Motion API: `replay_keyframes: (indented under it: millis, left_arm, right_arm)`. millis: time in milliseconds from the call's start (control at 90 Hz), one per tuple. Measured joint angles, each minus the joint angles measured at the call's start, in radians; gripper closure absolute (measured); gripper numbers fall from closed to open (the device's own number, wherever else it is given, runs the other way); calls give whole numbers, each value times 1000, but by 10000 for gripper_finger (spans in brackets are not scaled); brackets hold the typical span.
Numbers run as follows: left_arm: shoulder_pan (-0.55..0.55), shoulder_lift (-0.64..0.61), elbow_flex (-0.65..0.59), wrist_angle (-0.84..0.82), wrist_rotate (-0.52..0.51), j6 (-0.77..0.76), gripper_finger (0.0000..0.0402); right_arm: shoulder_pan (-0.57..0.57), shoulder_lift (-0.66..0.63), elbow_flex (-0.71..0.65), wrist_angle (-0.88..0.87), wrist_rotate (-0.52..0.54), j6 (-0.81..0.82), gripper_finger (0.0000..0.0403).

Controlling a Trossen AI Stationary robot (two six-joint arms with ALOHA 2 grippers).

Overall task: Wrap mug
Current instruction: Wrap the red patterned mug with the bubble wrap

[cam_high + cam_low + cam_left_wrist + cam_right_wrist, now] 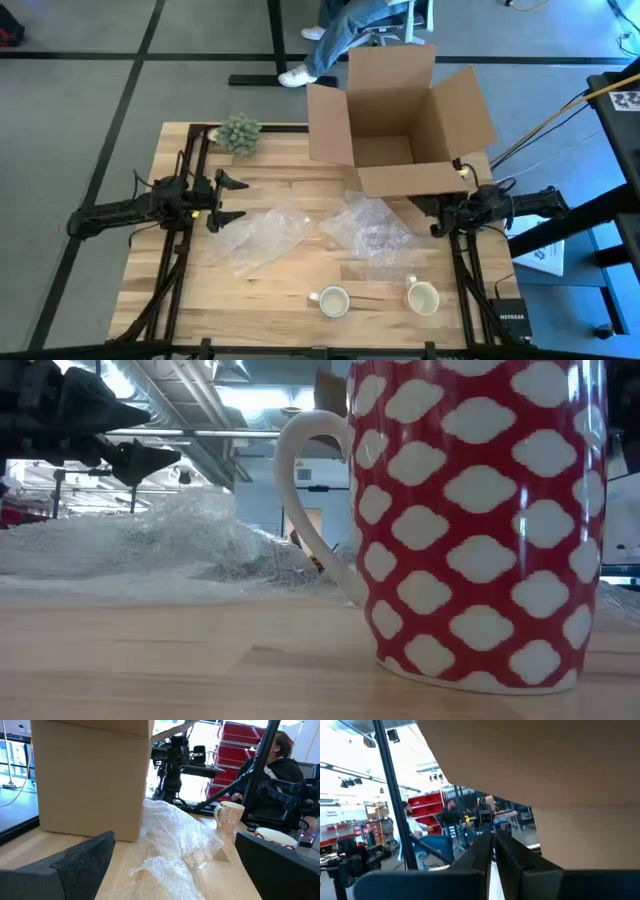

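At table centre, beside the open cardboard box [400, 120], two bubble wrap sheets [370, 232] lie light, limp and slippery; best pinched at an edge. Two mugs [423, 297] stand near-right: rigid, breakable, handle-graspable. Left gripper [230, 198] spread open, empty; right gripper [440, 215] pressed closed, empty.
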Motion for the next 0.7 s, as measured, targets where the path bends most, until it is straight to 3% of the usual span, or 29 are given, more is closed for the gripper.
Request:
replay_keyframes:
  millis: [700]
  left_arm:
    - [0,0,0,0,0,0,2]
  right_arm:
    - [0,0,0,-273,-25,1,395]
